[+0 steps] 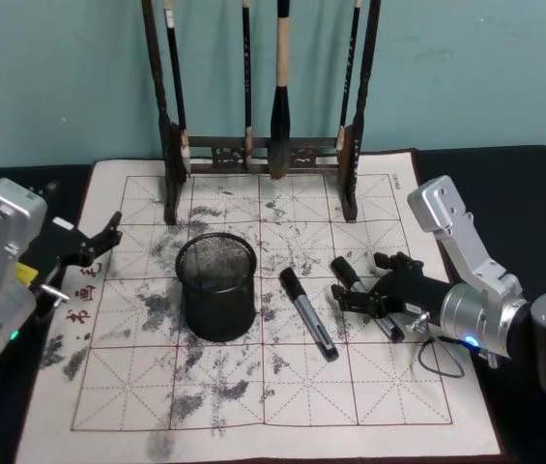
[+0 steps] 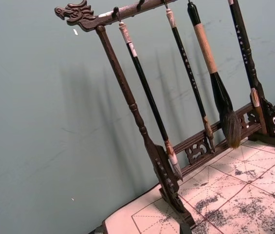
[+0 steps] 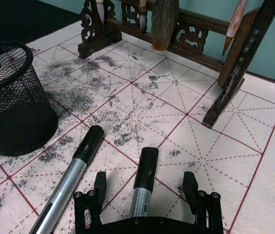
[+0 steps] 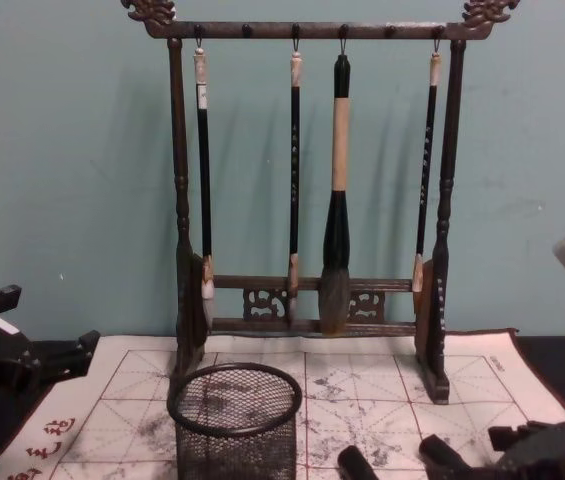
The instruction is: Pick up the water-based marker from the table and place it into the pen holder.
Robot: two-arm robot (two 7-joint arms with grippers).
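Across the table (image 1: 379, 406), the pen holder (image 1: 219, 311) stands left of the right gripper (image 3: 145, 181), whose spread jaws straddle the marker (image 3: 146, 165) lying flat on the cloth. Likely light, stiff and slick: pinch mid-barrel. The left gripper (image 1: 103, 242) idles, parted.

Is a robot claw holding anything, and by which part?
Nothing is held. The right claw is open around a marker lying on the cloth; the left claw sits empty.

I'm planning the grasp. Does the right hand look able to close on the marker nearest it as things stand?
Probably yes. The right hand is open, low over the cloth, with that marker lying between its fingers and nothing else in the gap. The other marker lies outside them.
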